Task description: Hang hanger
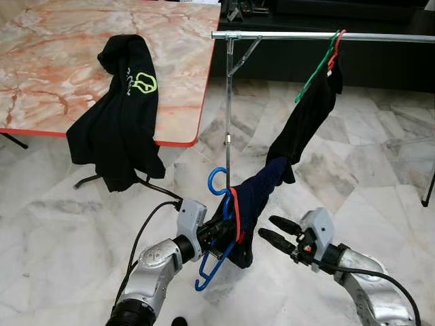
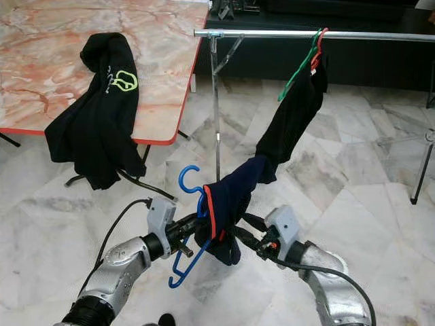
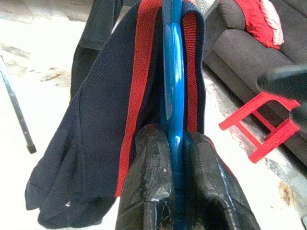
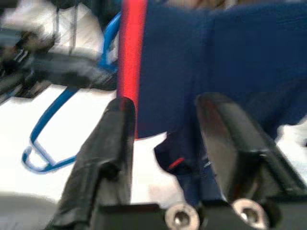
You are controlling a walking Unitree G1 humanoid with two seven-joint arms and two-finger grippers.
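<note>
Risk, judged from this moment: the navy shirt (image 1: 253, 204) is only partly seated on the blue hanger (image 1: 219, 231), its neck opening over one side of it, its far end trailing up toward the black shirt (image 1: 309, 115) that hangs from the rail (image 1: 319, 35) on a red hanger beside a green one (image 1: 314, 68); lifting the blue hanger toward the rail could let the navy shirt slide off to the floor, or drag on the black shirt and pull the red hanger along or off the rail. A second risk is the grip itself: the left claw (image 1: 216, 232) pinches only the thin plastic bar, so the hanger may swivel between the fingers under the lopsided load and the hook (image 1: 216, 180) could miss the rail. The left claw is closed tight on the blue hanger, its two fingers (image 3: 148, 182) pressed against either side of the bar, with the shirt's red trim (image 3: 139, 72) lying just beyond them. The right claw (image 1: 277, 231) stands at about 3 o'clock from the hanger, parted moderately and holding nothing; its fingers (image 4: 108, 158) point at the navy cloth, just short of it or barely brushing it. The hanger is low, at 6 o'clock from the rail's upright. Another black shirt (image 1: 122, 115) drapes over the desk (image 1: 54, 68) edge at 10 o'clock.
</note>
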